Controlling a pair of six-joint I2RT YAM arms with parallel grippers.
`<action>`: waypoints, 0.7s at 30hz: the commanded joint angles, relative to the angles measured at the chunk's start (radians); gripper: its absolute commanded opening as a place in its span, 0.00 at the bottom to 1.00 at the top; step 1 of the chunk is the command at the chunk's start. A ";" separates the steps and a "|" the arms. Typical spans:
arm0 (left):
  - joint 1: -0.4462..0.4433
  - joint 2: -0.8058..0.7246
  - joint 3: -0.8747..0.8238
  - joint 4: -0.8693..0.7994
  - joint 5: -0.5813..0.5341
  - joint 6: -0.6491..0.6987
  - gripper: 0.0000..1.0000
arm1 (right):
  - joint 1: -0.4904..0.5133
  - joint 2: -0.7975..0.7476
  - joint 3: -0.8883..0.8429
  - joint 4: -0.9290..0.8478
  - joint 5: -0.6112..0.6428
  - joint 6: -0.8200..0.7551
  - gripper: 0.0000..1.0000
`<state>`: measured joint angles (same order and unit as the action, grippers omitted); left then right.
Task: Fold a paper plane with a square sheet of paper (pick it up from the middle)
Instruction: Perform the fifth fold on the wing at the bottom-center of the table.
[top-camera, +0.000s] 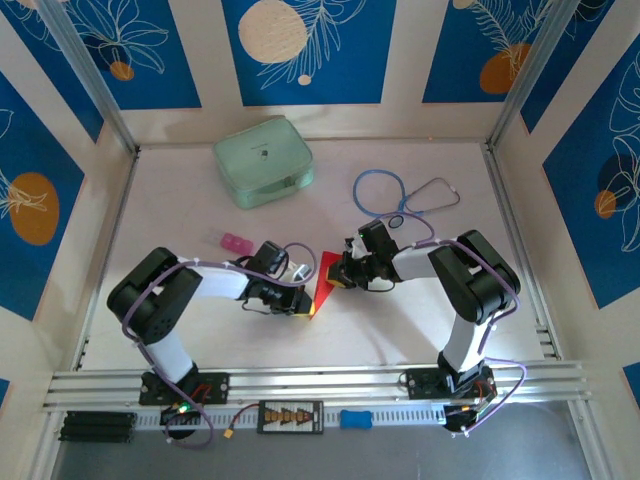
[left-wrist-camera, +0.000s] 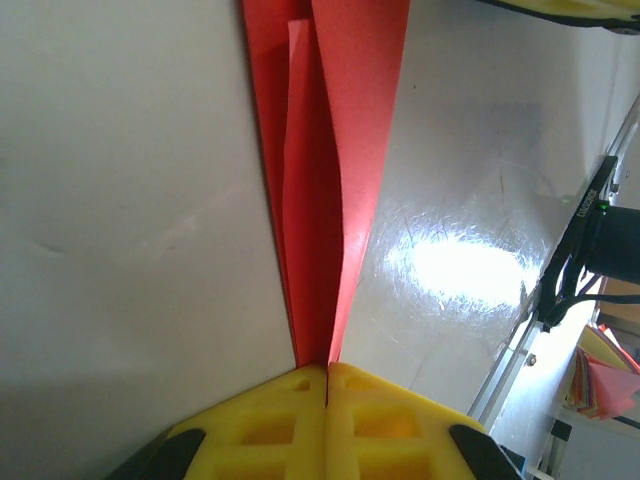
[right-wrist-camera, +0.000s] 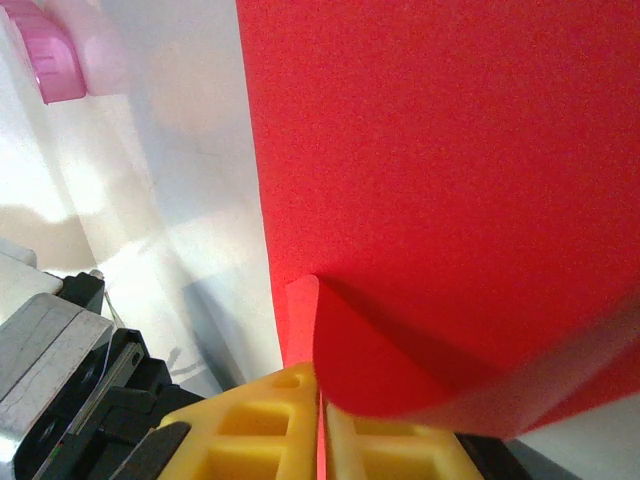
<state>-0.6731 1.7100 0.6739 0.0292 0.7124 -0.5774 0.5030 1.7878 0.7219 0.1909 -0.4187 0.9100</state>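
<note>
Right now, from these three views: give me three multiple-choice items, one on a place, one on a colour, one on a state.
1. Where does the pale green case lie on the table?
A) at the near edge, between the arm bases
B) on the far side, left of centre
C) on top of the paper

2. What colour is the folded paper?
A) red
B) blue
C) white

3. How do the left tool and the right tool stand?
A) both open above the paper
B) only the left one shut on it
C) both shut on it

Answers:
1 B: the top view shows the case near the back wall, left of centre.
2 A: the paper is bright red in all three views.
3 C: each wrist view shows that tool closed, with paper pinched at its tip.
</note>
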 joint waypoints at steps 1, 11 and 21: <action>-0.011 0.000 -0.051 -0.136 -0.013 0.002 0.00 | -0.009 0.044 -0.041 -0.114 0.144 0.012 0.12; -0.015 -0.032 -0.084 -0.142 -0.020 -0.011 0.05 | -0.007 0.045 -0.050 -0.115 0.151 0.015 0.12; -0.027 -0.063 -0.113 -0.132 -0.020 -0.028 0.01 | -0.003 0.045 -0.052 -0.112 0.161 0.022 0.12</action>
<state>-0.6769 1.6577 0.6155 0.0372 0.7006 -0.5964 0.5030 1.7878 0.7177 0.1982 -0.4179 0.9176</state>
